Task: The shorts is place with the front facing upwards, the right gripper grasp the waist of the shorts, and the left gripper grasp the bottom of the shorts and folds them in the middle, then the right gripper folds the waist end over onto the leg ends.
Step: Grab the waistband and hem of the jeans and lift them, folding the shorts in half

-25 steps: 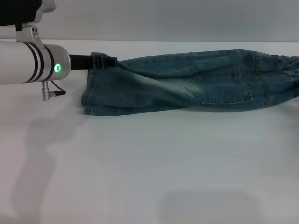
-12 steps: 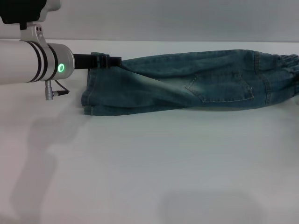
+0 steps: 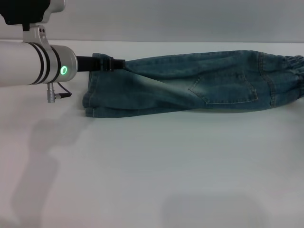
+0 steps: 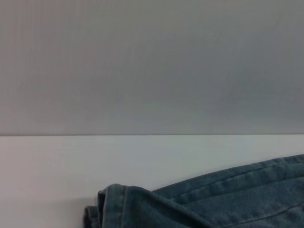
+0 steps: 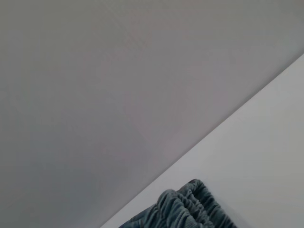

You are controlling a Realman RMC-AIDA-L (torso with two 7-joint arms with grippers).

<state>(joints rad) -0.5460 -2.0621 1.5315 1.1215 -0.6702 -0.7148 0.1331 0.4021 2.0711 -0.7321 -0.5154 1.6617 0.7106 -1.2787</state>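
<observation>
The shorts (image 3: 190,88) are mid-blue denim with a paler, faded patch along the middle and lighter stitching tracing the pocket (image 3: 228,88), and the waist (image 3: 289,78) is a darker, ruched blue. The left gripper (image 3: 116,63) is black on a silver-white arm with black bands and a green glowing ring. The table (image 3: 152,166) is plain white under a grey wall (image 3: 166,19).

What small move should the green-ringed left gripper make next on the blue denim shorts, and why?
Probably keep still: the left gripper sits at the far hem corner of the blue denim shorts, which already lie folded lengthwise on the white table. Whether its fingers are open is unclear.
</observation>
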